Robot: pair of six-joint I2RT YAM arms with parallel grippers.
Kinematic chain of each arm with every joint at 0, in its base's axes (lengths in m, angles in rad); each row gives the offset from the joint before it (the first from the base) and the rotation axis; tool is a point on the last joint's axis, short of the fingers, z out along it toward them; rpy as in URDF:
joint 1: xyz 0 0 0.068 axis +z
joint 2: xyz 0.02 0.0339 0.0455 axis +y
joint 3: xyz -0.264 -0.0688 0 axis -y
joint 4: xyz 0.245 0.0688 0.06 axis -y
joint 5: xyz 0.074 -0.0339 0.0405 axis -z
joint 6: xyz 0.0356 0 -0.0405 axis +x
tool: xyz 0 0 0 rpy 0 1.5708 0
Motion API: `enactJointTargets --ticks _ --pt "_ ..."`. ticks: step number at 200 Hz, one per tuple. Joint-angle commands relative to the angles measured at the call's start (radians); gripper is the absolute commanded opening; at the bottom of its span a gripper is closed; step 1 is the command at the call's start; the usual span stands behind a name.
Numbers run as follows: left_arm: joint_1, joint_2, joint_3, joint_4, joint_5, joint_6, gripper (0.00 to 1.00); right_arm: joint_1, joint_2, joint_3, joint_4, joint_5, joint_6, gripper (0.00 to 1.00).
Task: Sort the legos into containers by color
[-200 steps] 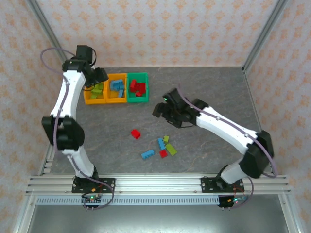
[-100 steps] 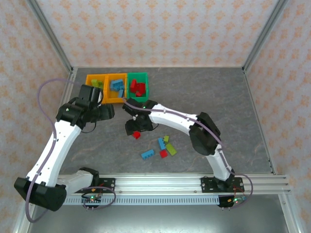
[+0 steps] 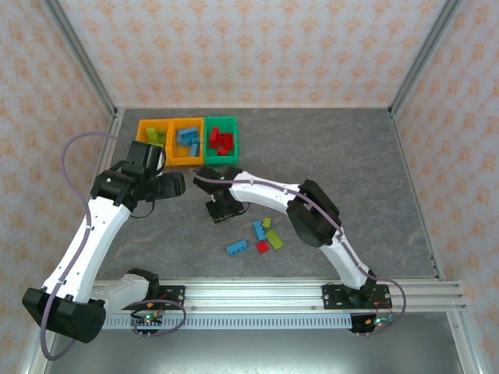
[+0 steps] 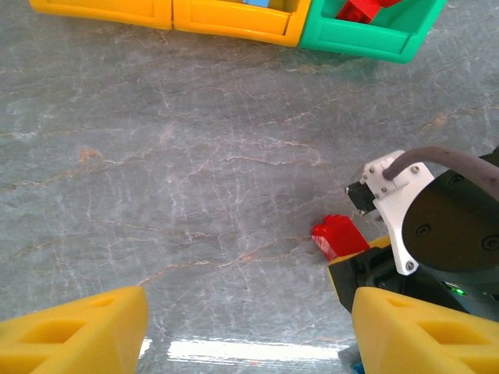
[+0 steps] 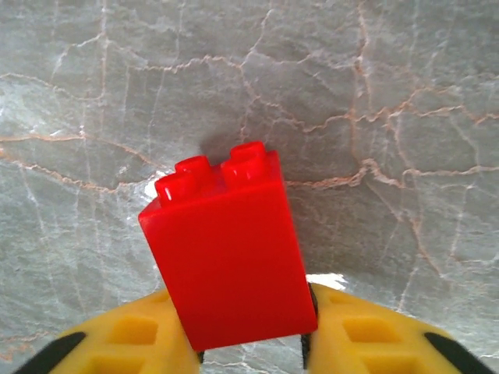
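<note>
- At far left of the worktop, three bins in a touching row.
- Left orange-yellow bin: lime green bricks inside.
- Middle orange-yellow bin: blue bricks inside.
- Green bin: red bricks inside.
- Right claw: clenched on a single red brick, studs pointing away, near side of the green bin.
- Left claw: released, fingers wide apart, nothing between.
- Toward the front middle: loose bricks, blue, lime green and red, close together.
</note>
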Motion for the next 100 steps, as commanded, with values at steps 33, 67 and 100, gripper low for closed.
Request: enactJointTargets --ticks 33,67,100 --pt "0.003 -0.018 -0.008 0.018 -0.001 -0.011 0.71 -0.036 -0.226 -0.051 0.082 0.103 0.100 0.24" --pt "0.003 -0.013 -0.001 0.023 0.018 -0.026 0.72 -0.148 -0.210 0.013 0.196 0.063 0.203 0.25" --pt "0.003 -0.009 0.000 0.015 0.035 -0.033 0.72 -0.218 -0.032 0.267 0.175 0.091 0.206 0.25"
